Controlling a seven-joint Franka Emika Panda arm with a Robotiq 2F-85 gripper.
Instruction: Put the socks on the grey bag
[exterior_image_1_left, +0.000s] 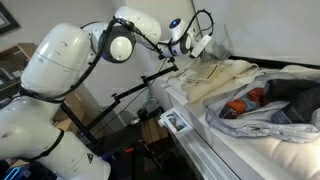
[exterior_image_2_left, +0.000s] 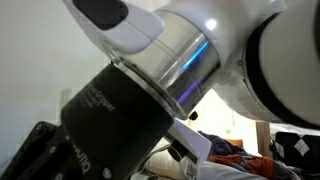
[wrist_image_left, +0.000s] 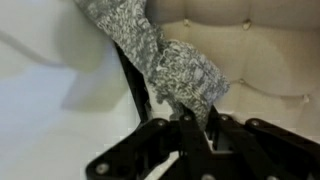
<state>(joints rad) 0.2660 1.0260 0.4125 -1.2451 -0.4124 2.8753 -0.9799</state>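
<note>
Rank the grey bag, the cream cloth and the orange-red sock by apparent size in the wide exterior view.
1. grey bag, largest, though cut by the frame edge and nearer the camera.
2. cream cloth, farther off, so its rank below the bag is unsure.
3. orange-red sock, clearly smallest.

The arm housing (exterior_image_2_left: 150, 95) blocks most of an exterior view. In the wrist view, the speckled grey sock (wrist_image_left: 165, 60), cropped at the top edge, hides the tips of the end effector (wrist_image_left: 200, 122).
</note>
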